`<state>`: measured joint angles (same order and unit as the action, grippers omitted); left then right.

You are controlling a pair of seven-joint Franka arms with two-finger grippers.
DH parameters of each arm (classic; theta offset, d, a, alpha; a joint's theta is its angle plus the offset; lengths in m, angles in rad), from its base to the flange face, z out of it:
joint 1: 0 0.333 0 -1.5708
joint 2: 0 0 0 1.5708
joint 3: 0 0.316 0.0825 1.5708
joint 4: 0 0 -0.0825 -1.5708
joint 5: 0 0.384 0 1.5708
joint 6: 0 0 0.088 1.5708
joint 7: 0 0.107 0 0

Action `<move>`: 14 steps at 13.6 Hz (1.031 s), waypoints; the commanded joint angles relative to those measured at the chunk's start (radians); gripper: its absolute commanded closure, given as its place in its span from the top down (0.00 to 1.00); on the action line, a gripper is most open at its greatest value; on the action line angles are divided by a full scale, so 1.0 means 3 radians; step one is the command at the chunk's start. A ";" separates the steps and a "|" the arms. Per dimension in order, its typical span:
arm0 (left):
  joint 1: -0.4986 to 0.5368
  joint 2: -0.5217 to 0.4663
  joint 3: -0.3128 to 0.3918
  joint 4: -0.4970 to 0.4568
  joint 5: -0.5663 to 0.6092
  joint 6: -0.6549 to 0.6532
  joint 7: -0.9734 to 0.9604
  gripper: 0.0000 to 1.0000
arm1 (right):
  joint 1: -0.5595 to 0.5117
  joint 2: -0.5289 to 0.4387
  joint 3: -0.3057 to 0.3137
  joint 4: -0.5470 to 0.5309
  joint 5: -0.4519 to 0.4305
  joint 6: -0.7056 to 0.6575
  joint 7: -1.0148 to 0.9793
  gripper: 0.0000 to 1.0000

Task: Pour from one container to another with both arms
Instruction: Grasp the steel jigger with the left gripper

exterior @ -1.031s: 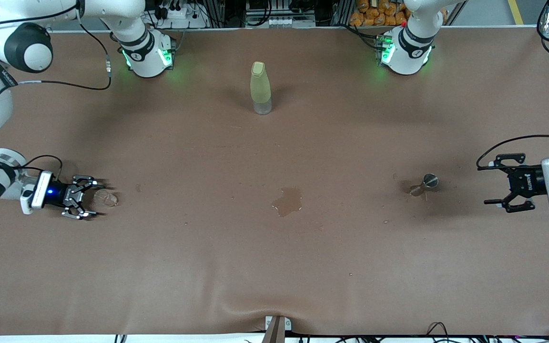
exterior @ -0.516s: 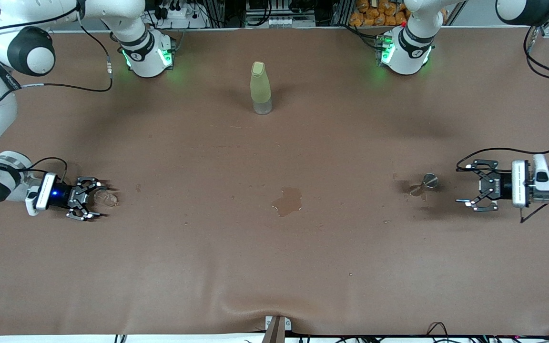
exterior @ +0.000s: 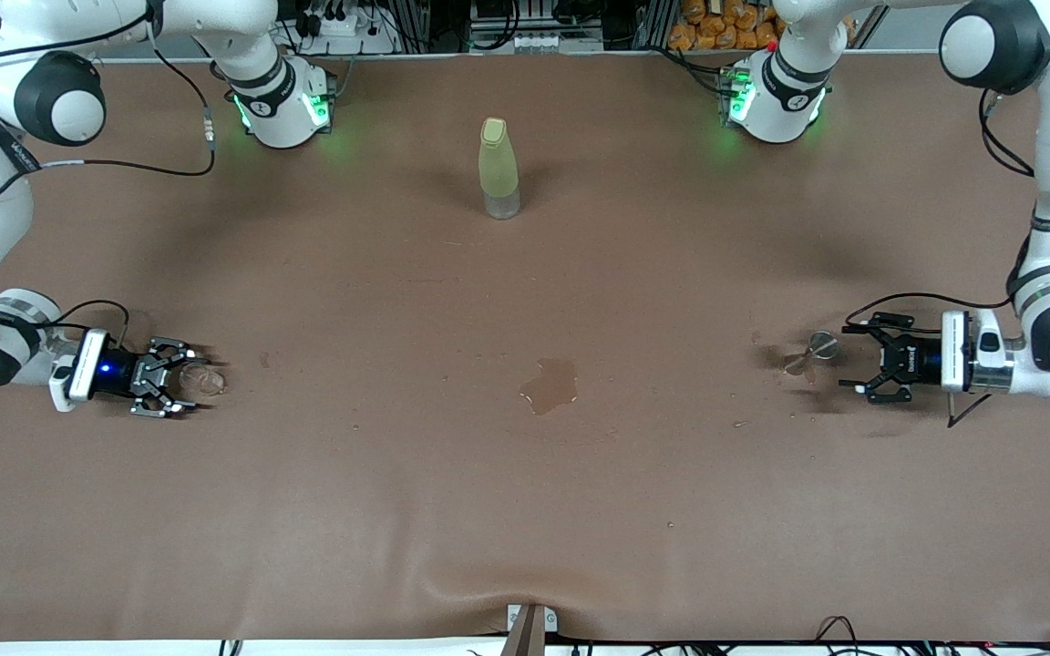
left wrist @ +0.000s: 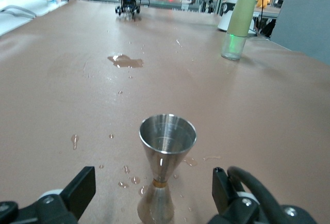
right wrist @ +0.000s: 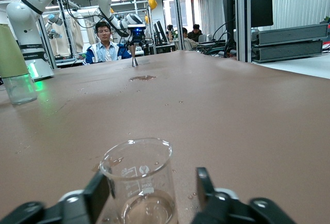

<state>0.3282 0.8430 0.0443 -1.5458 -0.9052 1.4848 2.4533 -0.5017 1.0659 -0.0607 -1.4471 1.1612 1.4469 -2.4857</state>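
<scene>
The step in hand looks like the pickup, both arms closing on their vessels before any pouring. The right gripper [exterior: 180,380] sits low at the right arm's end of the table with its fingers [right wrist: 205,185] either side of the cup [right wrist: 138,178], a small clear beaker with printed marks and a little liquid in the bottom; the fingers stand beside the glass, and I cannot tell whether they grip it yet. The left gripper [exterior: 860,368] is wide apart, just beside the stemmed vessel [left wrist: 165,164], which reads as shiny metal, two cones joined at a narrow waist, upright amid droplets. Next, I judge, each must clamp gently: both surfaces are smooth and probably slippery. A puddle [exterior: 550,384] lies mid-table; a yellow-green bottle [exterior: 498,168] stands farther from the camera
</scene>
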 commanded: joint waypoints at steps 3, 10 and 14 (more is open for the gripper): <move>0.0031 0.0171 -0.0030 0.0055 -0.0102 -0.0102 0.0157 1.00 | -0.0051 0.0052 0.0029 0.0058 0.0067 -0.0058 0.0002 0.22; -0.0015 0.0258 -0.0158 0.0055 -0.0296 -0.0102 0.0167 1.00 | 0.0321 -0.0321 0.0034 0.0078 0.0082 -0.0145 0.0538 0.10; 0.0010 0.0329 -0.0158 0.0055 -0.0291 -0.0102 0.0167 1.00 | 0.0710 -0.0326 0.0049 0.0079 0.0628 -0.0043 0.0677 0.10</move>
<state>0.3233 0.9155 -0.0037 -1.5437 -0.9728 1.4733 2.4845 -0.3338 0.9784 -0.0416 -1.4076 1.2796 1.4136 -2.3023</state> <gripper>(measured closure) 0.000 0.502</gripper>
